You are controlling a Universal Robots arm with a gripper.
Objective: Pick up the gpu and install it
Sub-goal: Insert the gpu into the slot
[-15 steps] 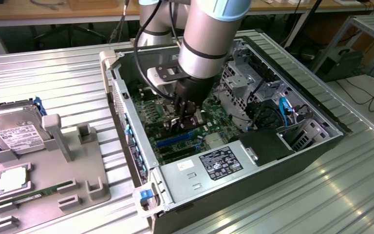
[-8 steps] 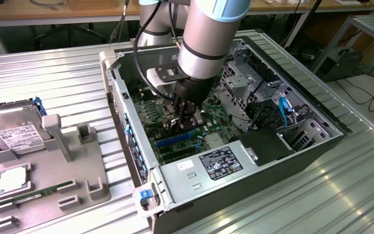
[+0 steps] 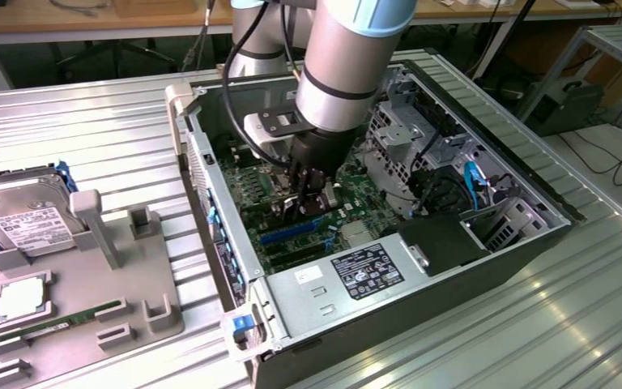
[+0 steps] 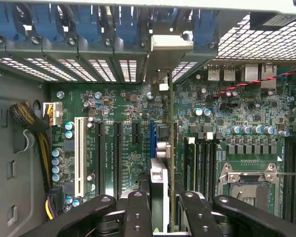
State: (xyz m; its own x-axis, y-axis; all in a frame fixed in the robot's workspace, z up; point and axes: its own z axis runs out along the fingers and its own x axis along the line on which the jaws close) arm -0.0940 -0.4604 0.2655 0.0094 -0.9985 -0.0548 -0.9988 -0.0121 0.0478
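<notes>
My gripper [image 3: 307, 197] is down inside the open computer case [image 3: 216, 243], just above the green motherboard [image 3: 359, 207]. Its black fingers [image 4: 138, 210] are shut on the gpu [image 4: 164, 173], which I see edge-on in the wrist view as a thin board running away from the fingers. The card's silvery metal end bracket [image 4: 170, 48] sits at the case's rear slot openings. The card stands upright along the blue expansion slot [image 4: 152, 138]; I cannot tell whether its edge is seated in that slot. In the exterior view the gpu [image 3: 287, 207] is a dark shape under the fingers, near the blue slot [image 3: 289, 234].
A grey parts fixture [image 3: 84, 300] at the exterior view's left carries a silver hard drive [image 3: 25, 220] and a green memory stick [image 3: 57, 326]. The power supply [image 3: 368, 271] fills the case's near corner. Black and white slots [image 4: 80, 155] lie beside the card, and the CPU socket [image 4: 249, 185] is nearby.
</notes>
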